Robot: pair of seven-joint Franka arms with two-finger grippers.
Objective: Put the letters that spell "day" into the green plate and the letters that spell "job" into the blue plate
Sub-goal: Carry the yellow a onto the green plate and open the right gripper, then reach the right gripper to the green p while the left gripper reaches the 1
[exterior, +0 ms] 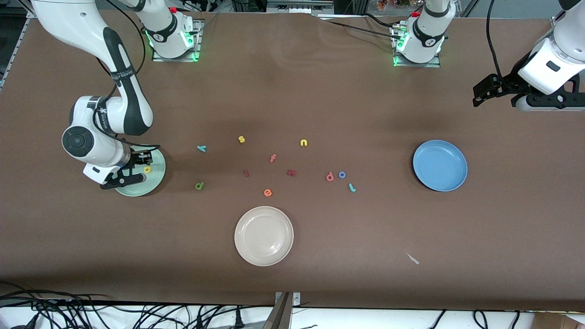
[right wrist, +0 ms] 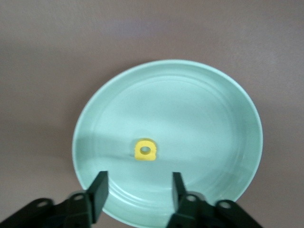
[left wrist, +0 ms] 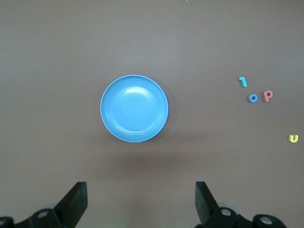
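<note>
The yellow "a" (exterior: 147,169) (right wrist: 145,150) lies flat in the green plate (exterior: 137,189) (right wrist: 204,123) at the right arm's end of the table. My right gripper (exterior: 135,170) (right wrist: 137,190) hangs low over that plate, open, nothing between its fingers. The teal "y" (exterior: 201,147) and green "d" (exterior: 199,185) lie on the table beside the plate. The salmon "b" (exterior: 330,177) (left wrist: 268,95), blue "o" (exterior: 342,174) (left wrist: 253,98) and teal "j" (exterior: 352,187) (left wrist: 243,81) sit together near the empty blue plate (exterior: 439,165) (left wrist: 134,108). My left gripper (exterior: 480,93) (left wrist: 141,199) waits high, open and empty.
Loose letters lie mid-table: yellow "s" (exterior: 241,139), yellow "n" (exterior: 304,143) (left wrist: 293,138), salmon "f" (exterior: 273,158), orange "e" (exterior: 268,193) and two dark red ones (exterior: 291,172). A cream-white plate (exterior: 263,236) stands nearest the front camera. A small pale scrap (exterior: 412,258) lies near the front edge.
</note>
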